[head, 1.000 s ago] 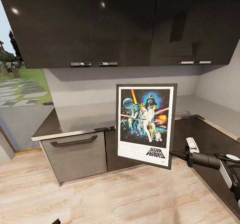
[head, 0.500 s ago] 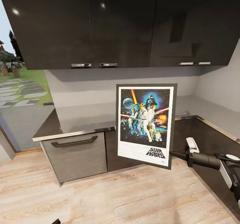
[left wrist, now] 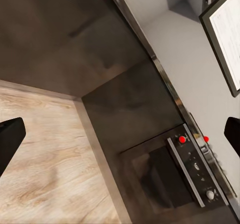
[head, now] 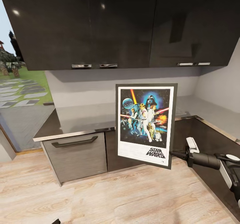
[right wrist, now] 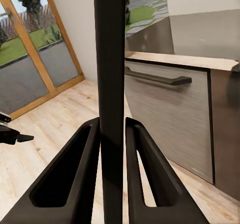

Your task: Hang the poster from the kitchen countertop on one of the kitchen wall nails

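Pickup done: right gripper [head: 174,154] pinches the poster [head: 146,124] by its lower corner, upright, off the kitchen countertop [head: 86,115]. Left gripper [left wrist: 120,134] spread, empty. Hanging remains.

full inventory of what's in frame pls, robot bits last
poster: 1, black frame, white border, blue space scene, held upright in front of the counter
counter: 1, pale grey L-shape with metal front edge, under the wall cabinets
wall cabinets: dark glossy row with metal handles, above the counter
drawer: 1, grey with dark handle, under the counter's left end
oven: 1, dark, red knobs, under the counter
floor: light wood planks
glass door: wood frame, garden outside
right gripper: black jaws shut on the poster's frame edge
left gripper: black jaws apart, holding nothing, over floor and oven
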